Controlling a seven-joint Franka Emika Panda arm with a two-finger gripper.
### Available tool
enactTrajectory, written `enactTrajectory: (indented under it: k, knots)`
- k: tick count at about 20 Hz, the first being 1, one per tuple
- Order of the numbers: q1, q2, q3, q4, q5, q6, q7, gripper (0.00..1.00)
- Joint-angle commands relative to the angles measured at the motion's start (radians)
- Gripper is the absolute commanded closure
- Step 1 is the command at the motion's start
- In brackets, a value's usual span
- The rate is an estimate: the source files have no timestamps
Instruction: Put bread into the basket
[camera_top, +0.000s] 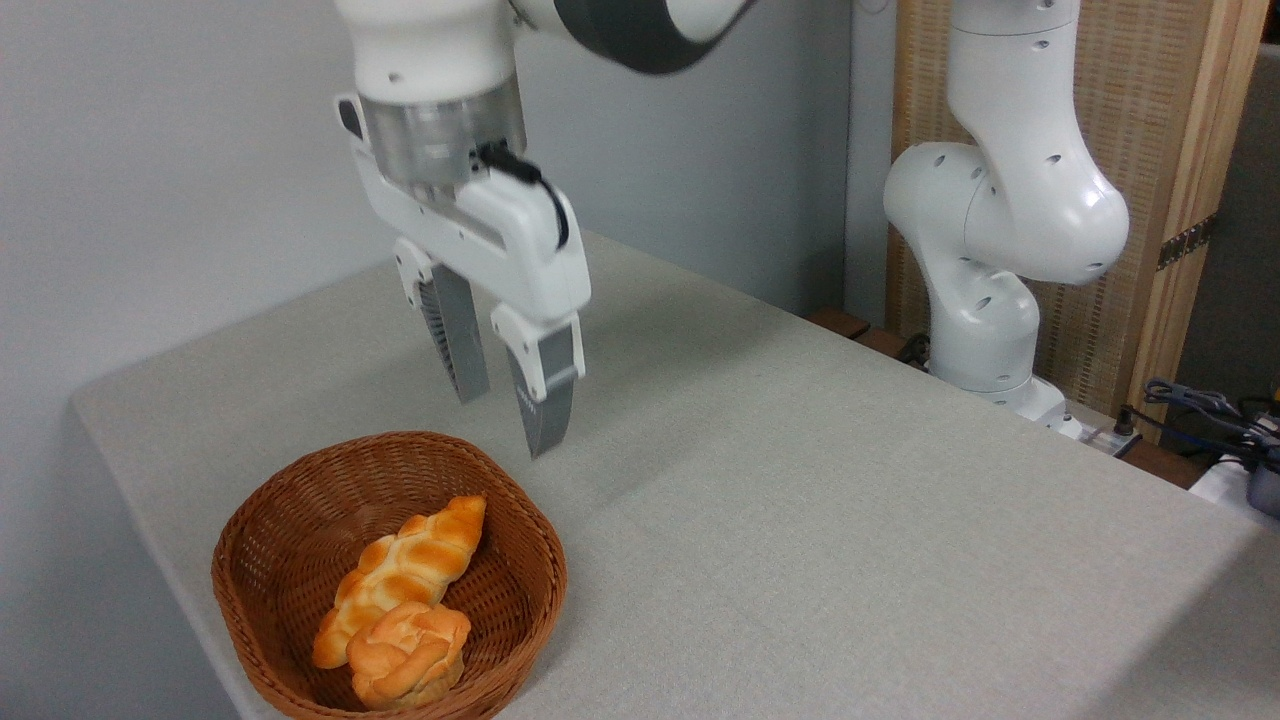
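The bread (408, 652), a small orange-golden bun with a swirled top, lies inside the brown wicker basket (275, 510) at its near side, leaning against a long braided loaf (405, 565). The basket stands near the table's front left edge. My gripper (510, 408) hangs above the basket's far rim, well clear of the bun. It is open, with nothing between its two grey fingers (545, 400).
The arm's white base (1000, 300) rises at the table's far right edge, with cables (1200, 405) beside it. A grey wall runs behind the table and a wooden panel (1180, 200) stands at the back right. The table edge passes close to the basket's left.
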Motion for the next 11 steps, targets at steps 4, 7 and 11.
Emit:
enactTrajectory:
  k: [4, 7, 11]
  knots:
    - [0.000, -0.044, -0.055, 0.004, 0.074, -0.028, -0.133, 0.00]
    - [0.000, -0.047, -0.043, 0.004, 0.074, -0.027, -0.131, 0.00]
    - [0.000, -0.060, -0.036, 0.004, 0.061, -0.024, -0.102, 0.00]
